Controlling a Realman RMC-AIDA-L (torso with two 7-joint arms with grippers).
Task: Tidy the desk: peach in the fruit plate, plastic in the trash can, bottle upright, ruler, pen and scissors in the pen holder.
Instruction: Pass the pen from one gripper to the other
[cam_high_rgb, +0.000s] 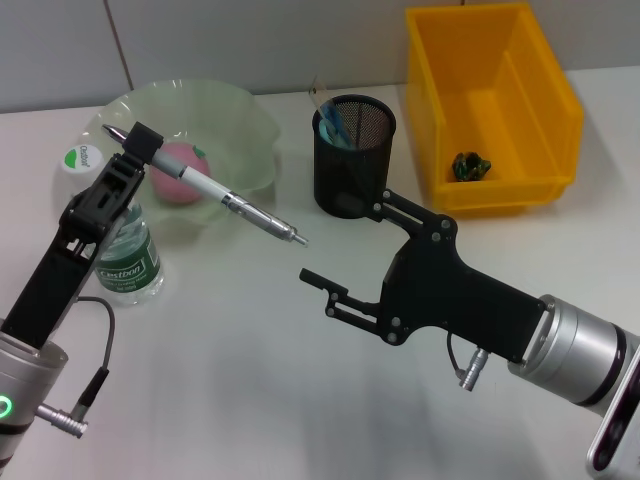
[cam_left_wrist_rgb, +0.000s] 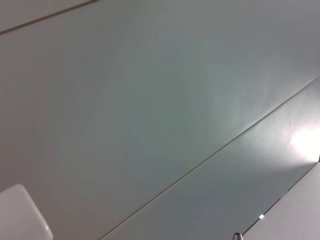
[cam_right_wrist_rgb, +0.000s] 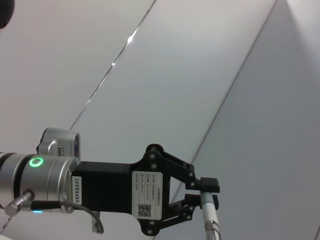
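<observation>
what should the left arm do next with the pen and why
Probably hold the pen still for the right gripper, whose jaws stand open just beyond its tip. The left gripper holds it far from the pen holder, so a handover looks likely.

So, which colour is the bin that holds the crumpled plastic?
Yellow bin, best in the head view; dark green plastic lies inside.

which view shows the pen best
The head view: the whole pen shows, held across the left gripper above the fruit plate. The right wrist view catches only one end of it in that gripper. The left wrist view shows only a tip of it.
</observation>
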